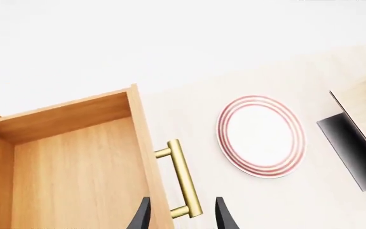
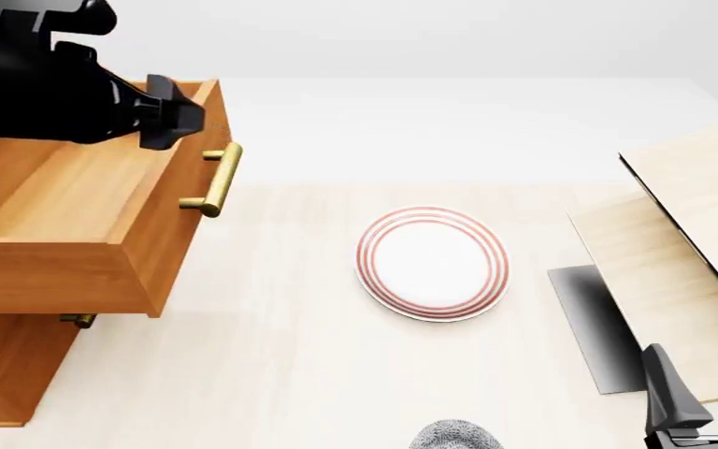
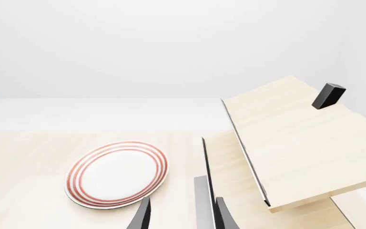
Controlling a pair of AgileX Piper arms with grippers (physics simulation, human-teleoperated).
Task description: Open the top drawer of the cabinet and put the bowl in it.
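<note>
Spread and holding nothing, the left claw point(image 1: 181, 217) hovers at the handle point(image 2: 218, 179) of the pulled-out top drawer point(image 2: 78, 201), so next the equally spread right claw point(image 2: 705, 385) should grasp the bowl point(image 2: 456, 436) at the counter's point(image 2: 284, 365) near edge.

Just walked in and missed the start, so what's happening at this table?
The top drawer of the cabinet is pulled out and holds nothing visible. The left hand hangs open at its brass handle, gripping nothing. The bowl sits at the table's near edge, not yet picked up. The right hand waits open near the pale wood structure, and a red-ringed plate lies mid-table.
</note>
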